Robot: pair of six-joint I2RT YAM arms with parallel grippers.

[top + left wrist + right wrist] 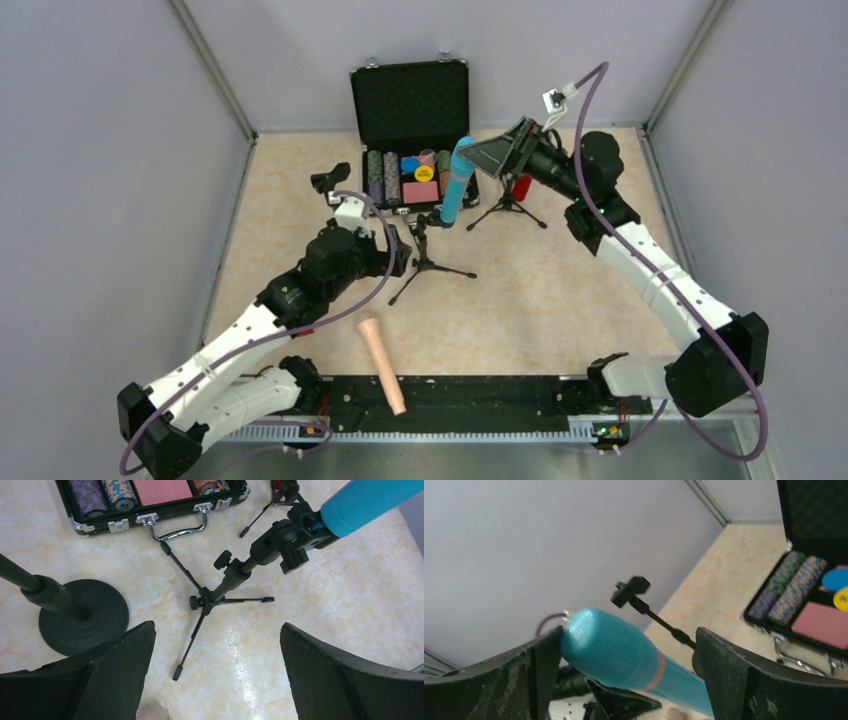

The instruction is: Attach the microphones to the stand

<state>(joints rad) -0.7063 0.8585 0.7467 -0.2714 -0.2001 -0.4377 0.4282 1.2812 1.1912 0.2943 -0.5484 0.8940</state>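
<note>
The light blue microphone [455,185] stands tilted in the clip of a black tripod stand [430,262], also seen in the left wrist view [220,587]. My right gripper [492,150] is open, its fingers straddling the blue microphone's head [609,647]; the head lies close to the left finger. My left gripper [392,250] hangs open and empty [217,626] just near the tripod's legs. The peach microphone [383,363] lies on the table by the near edge. A red microphone [521,187] shows at a second tripod [507,208], partly hidden behind the right gripper.
An open black case [410,130] of poker chips stands at the back, its handle [180,527] facing the tripods. A third stand with a round black base [82,615] rises left of my left gripper. Grey walls enclose the table.
</note>
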